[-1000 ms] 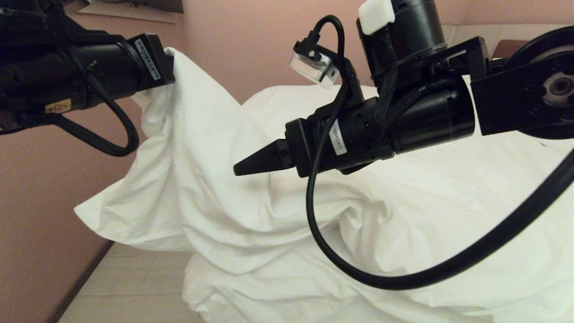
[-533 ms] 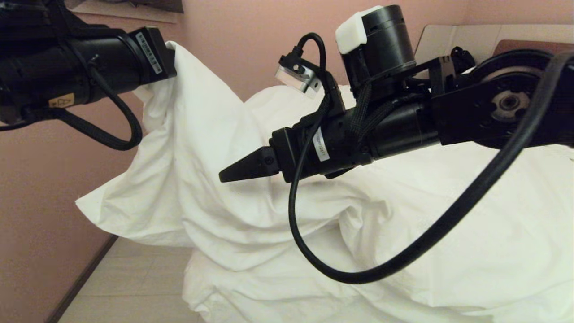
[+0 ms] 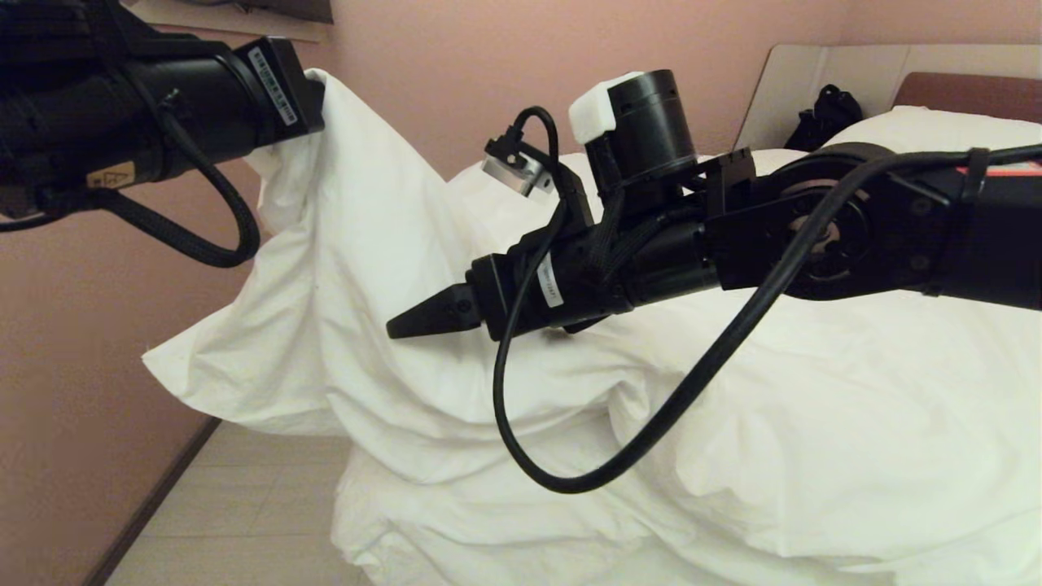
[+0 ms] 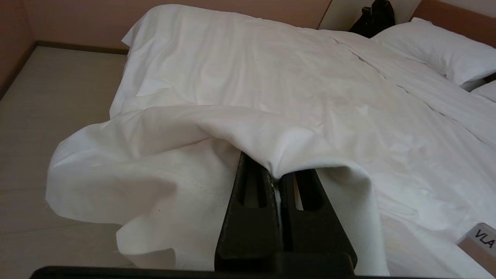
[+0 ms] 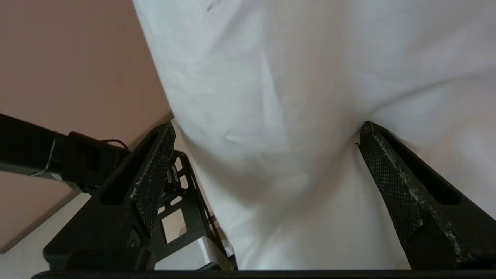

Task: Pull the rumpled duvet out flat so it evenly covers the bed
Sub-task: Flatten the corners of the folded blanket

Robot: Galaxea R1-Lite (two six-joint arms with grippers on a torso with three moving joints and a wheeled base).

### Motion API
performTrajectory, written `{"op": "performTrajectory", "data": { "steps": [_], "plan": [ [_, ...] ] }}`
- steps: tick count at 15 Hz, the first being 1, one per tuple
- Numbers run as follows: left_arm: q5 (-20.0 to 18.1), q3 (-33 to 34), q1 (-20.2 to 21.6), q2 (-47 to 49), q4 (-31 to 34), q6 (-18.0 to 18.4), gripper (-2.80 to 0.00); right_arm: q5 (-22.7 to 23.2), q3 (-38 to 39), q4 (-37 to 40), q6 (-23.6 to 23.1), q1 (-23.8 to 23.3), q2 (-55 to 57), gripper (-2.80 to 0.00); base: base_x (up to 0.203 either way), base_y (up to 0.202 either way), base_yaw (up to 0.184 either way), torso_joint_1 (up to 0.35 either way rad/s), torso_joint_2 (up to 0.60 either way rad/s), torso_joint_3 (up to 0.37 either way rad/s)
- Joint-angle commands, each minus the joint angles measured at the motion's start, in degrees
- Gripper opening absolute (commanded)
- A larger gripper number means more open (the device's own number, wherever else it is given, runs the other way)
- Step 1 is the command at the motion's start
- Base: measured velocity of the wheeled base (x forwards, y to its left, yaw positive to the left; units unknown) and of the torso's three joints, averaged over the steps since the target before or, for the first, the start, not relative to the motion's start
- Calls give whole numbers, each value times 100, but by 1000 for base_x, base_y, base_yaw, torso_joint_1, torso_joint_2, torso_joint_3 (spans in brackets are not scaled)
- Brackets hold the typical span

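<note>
- Head view: the left gripper (image 4: 277,193) is clamped on the duvet's (image 3: 733,423) lifted edge, off the bed's (image 3: 822,77) side.
- The right gripper (image 5: 263,174) gapes wide, one finger touching cloth.
- Risk: closing now may catch only a thin fold, which slips out and leaves the cover uneven.

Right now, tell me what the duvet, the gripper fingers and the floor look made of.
The duvet: soft matte white woven fabric, probably cotton; it creases and drapes in folds. The right gripper's fingers: hard black plastic by the look, with a fine knurled grip face, scuffed pale. The floor: smooth pale grey-beige planks, possibly laminate or vinyl; faint seams show.
</note>
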Motion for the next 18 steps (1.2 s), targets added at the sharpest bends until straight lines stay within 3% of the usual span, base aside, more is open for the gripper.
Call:
{"op": "performTrajectory", "data": {
  "steps": [1, 10, 15, 18],
  "plan": [
    [4, -2, -21, -1, -13, -11, -280, 19, 2, -11, 18, -37, 28, -280, 0, 0, 0, 0, 0, 0],
    [4, 103, -152, -1, -13, -45, -280, 10, -14, -132, 35, -208, -151, -280, 0, 0, 0, 0, 0, 0],
    [15, 424, -318, -10, -21, -143, -280, 5, -16, -148, 35, -402, -378, -280, 0, 0, 0, 0, 0, 0],
    [37, 845, -321, -117, -26, -135, -280, 19, -16, -209, 43, -758, -607, -280, 0, 0, 0, 0, 0, 0]
  ]
}}
